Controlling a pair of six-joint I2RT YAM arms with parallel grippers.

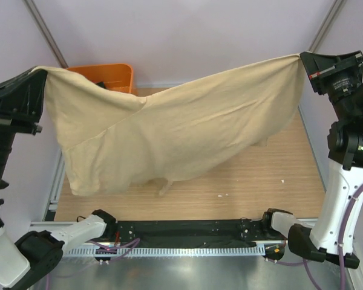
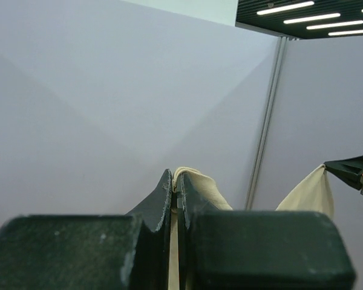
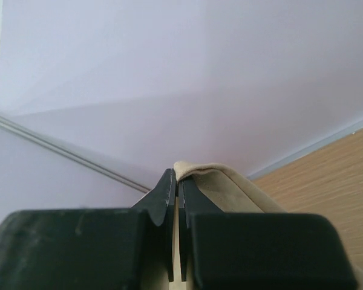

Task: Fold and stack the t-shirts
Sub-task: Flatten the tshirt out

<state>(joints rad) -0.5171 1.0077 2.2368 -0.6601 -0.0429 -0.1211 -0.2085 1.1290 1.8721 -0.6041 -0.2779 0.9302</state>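
So the tan shirt (image 1: 181, 127) hangs spread over the desk (image 1: 266, 175). Left end effector (image 1: 42, 70) and right end effector (image 1: 302, 58) each clamp a top corner.

The shirt (image 1: 169, 127) hangs spread above the table (image 1: 272, 175). One top corner is pinched in the left gripper (image 1: 43, 72) over the left edge, the other in the right gripper (image 1: 302, 58) over the far right corner. Behind it, at the far left corner, sits a basket (image 1: 112, 75), partly hidden by the cloth.
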